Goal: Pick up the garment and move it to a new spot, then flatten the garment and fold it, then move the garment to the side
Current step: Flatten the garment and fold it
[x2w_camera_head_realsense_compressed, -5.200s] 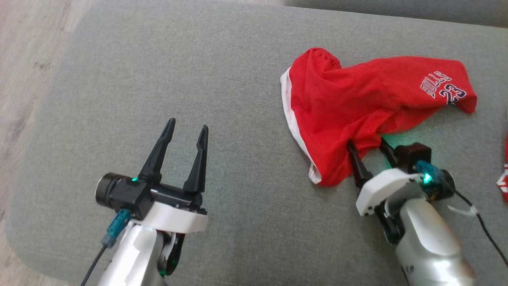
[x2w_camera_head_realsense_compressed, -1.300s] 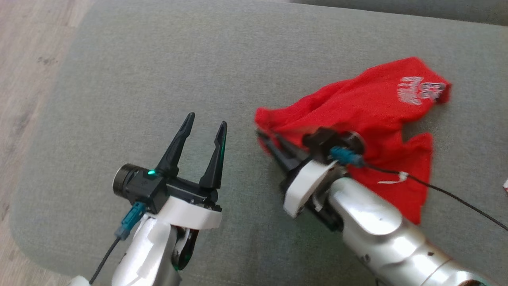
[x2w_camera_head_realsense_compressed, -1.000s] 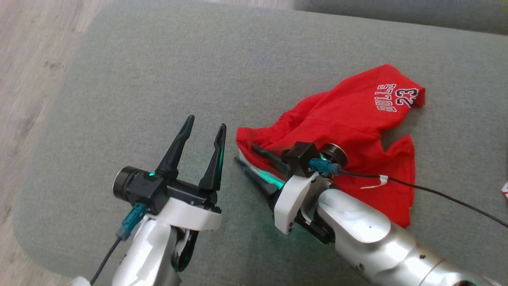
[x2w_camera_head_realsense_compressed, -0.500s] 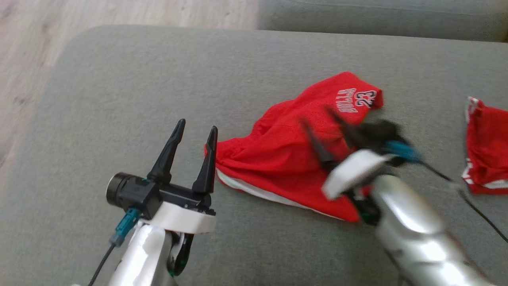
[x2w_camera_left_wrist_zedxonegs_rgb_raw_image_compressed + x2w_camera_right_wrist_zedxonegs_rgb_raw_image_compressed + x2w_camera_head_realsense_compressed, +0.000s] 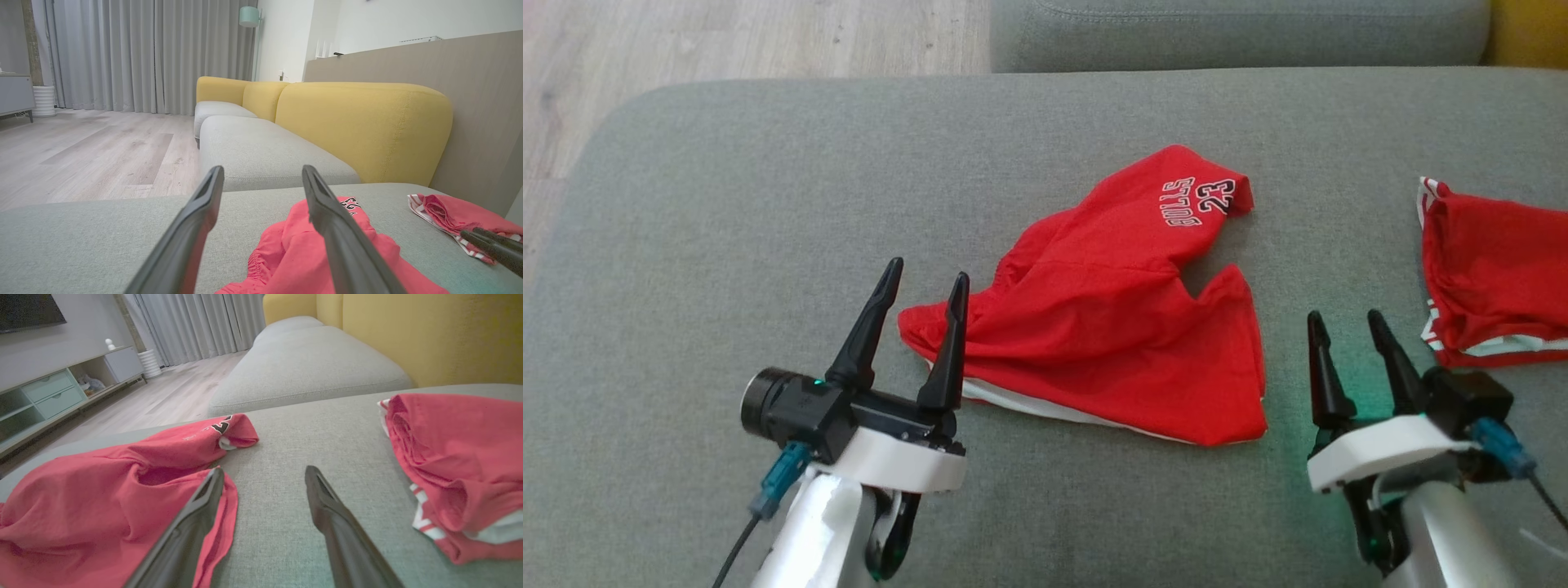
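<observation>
Pale wood floor (image 5: 727,41) at far left, then the grey sofa seat (image 5: 727,204) that carries everything. Left gripper (image 5: 929,271) is over the seat's near-left part, fingers spread apart and nothing between them. Its right finger overlaps the left edge of the garment in the head view; can't tell if it touches. The garment (image 5: 1111,327) is a pair of red shorts lying loose near the middle of the seat, between the two grippers. It is rumpled, not flat, with white trim along the near edge. One leg points away and carries a "BULLS 23" print that reads sideways. Right gripper (image 5: 1343,315) is just beside the garment's near-right corner, apart from it, fingers also wide and empty. A second red garment (image 5: 1494,269) with white stripes lies folded at the far right, well apart from the first.
</observation>
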Robot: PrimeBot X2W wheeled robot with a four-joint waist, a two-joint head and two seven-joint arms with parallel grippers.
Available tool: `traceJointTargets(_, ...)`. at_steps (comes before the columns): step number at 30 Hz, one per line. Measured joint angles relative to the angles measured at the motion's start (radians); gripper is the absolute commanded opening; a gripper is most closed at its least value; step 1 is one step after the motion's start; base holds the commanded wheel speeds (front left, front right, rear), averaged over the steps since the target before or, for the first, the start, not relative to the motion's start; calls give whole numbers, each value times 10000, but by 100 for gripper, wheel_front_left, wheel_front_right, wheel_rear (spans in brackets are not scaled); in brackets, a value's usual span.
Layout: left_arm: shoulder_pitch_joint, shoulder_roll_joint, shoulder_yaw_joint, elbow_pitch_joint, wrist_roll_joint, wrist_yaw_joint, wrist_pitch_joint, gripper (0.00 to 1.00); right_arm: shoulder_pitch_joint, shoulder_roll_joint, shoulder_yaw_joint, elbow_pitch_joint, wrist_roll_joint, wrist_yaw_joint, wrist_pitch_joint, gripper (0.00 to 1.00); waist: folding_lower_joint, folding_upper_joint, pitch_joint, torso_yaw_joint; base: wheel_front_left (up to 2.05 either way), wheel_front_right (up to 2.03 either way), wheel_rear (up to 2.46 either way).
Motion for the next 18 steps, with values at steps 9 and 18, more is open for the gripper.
traceJointTargets(9, -27, 0, -59, 2, 71, -17, 0, 100, -252, 6, 439, -247, 222, 0, 863, 100, 0, 0, 309, 184, 0, 0, 0)
traceJointTargets(18, -301, -2, -150, 23, 71, -31, 0, 100, -1396, 4, 675, 815, 443, 0, 1653, 100, 1, 0, 770, 629, 0, 0, 0)
